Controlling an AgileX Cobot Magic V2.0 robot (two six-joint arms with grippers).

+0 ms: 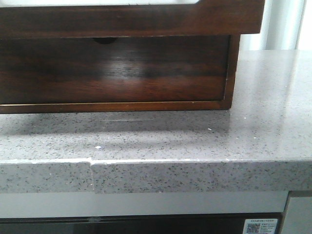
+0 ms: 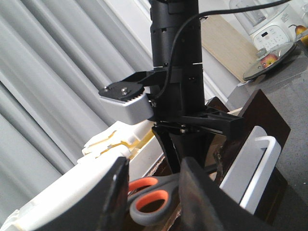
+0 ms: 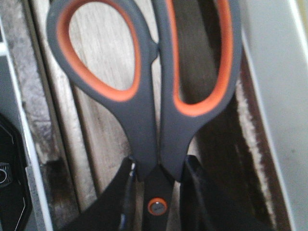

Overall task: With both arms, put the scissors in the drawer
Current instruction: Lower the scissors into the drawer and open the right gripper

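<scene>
The scissors (image 3: 144, 120), grey handles lined orange, hang over the wooden floor of the open drawer (image 3: 98, 139). My right gripper (image 3: 158, 166) is shut on the scissors at the neck just above the orange pivot screw. In the left wrist view the right arm (image 2: 175, 72) reaches down into the drawer, and the scissors' handles (image 2: 159, 204) show below it. My left gripper (image 2: 155, 166) is open, its jaws apart with nothing between them, just above the drawer. The front view shows only the pulled-out drawer's front (image 1: 146, 22); no arm is in it.
A second dark drawer (image 1: 112, 68) with a small half-round notch sits shut under the open one, on the grey speckled countertop (image 1: 195, 141). The drawer is bare wood inside. Grey curtains (image 2: 53, 72) hang behind; a white appliance (image 2: 269, 33) stands far off.
</scene>
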